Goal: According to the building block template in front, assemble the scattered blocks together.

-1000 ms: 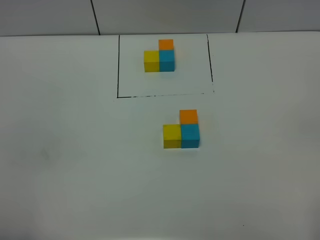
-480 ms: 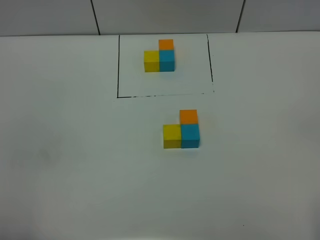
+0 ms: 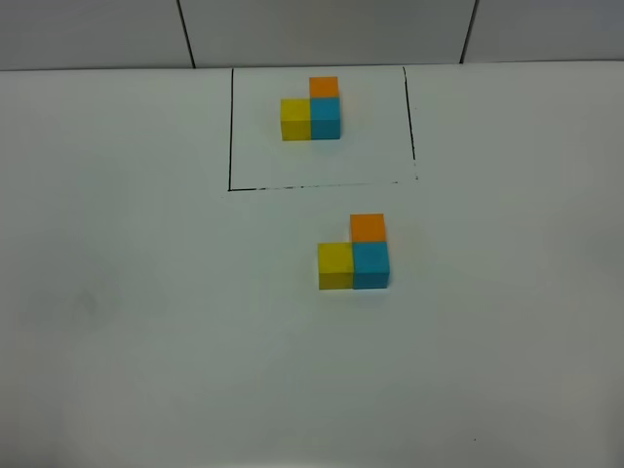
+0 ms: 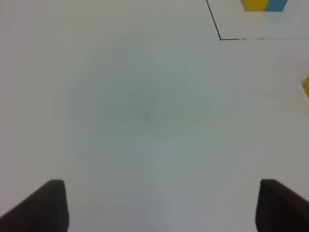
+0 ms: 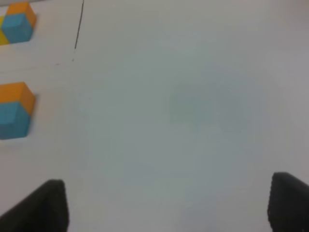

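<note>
The template point(image 3: 311, 109) is an L of yellow, blue and orange cubes inside a black drawn rectangle point(image 3: 230, 136) at the table's far middle. Nearer, the loose yellow cube point(image 3: 335, 265), blue cube point(image 3: 370, 264) and orange cube point(image 3: 368, 227) sit joined in the same L shape. Neither gripper shows in the high view. The left gripper point(image 4: 159, 205) is open and empty over bare table, with the template's corner point(image 4: 263, 5) far off. The right gripper point(image 5: 169, 205) is open and empty; the blue cube point(image 5: 12, 120) and orange cube point(image 5: 17, 93) lie at its view's edge.
The white table point(image 3: 146, 322) runs to a tiled wall point(image 3: 322, 29) at the back. Nothing else stands on it.
</note>
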